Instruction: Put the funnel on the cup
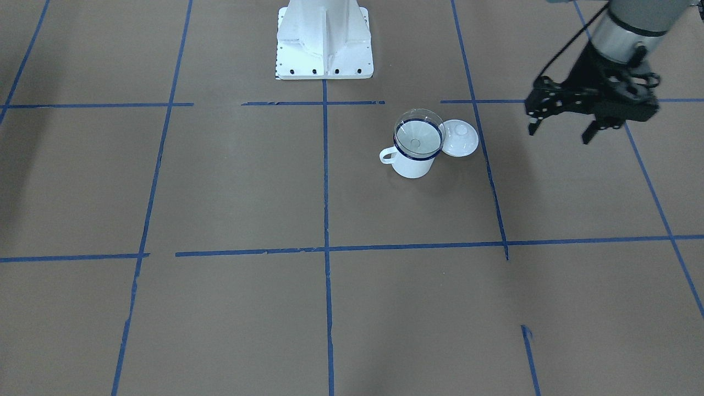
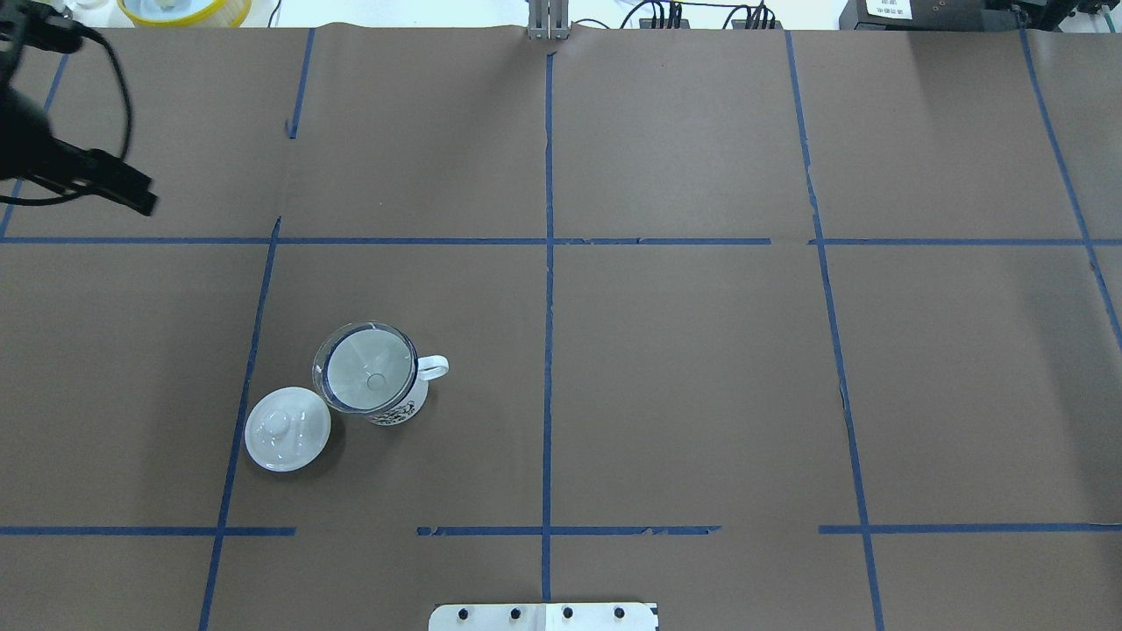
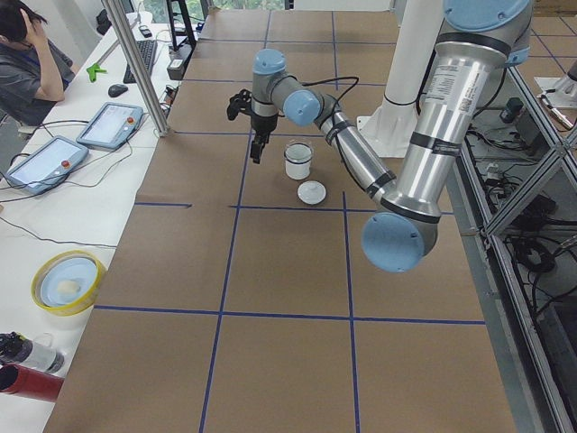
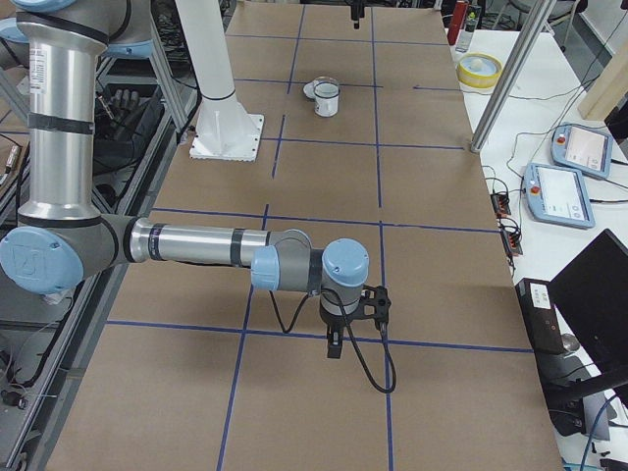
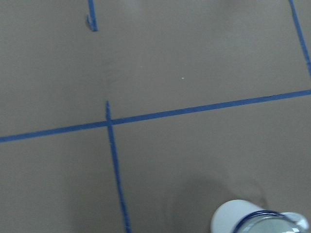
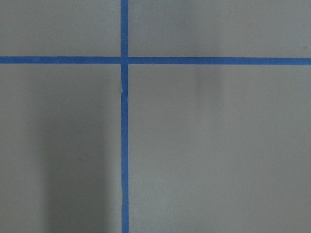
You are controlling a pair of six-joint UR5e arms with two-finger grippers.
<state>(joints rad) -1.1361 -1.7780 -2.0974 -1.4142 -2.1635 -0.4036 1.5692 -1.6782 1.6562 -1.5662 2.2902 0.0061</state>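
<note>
Funnel (image 1: 418, 133) atop cup (image 1: 412, 165), left tool (image 1: 560, 133) wide open, empty

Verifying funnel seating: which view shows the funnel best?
Overhead exterior: it looks into the funnel, seated in the cup. Front-facing shows its raised rim; side views show it tiny; left wrist crops it; right wrist misses it.

White cup (image 2: 399, 410), dark blue rim, black print on its side; the funnel (image 2: 368, 368) is clear. The lid (image 2: 287, 429) at its eight o'clock, seen from overhead, is white. Brown desk (image 2: 701, 368), blue tape (image 2: 548, 350) grid. Black left end effector (image 1: 560, 135).
</note>
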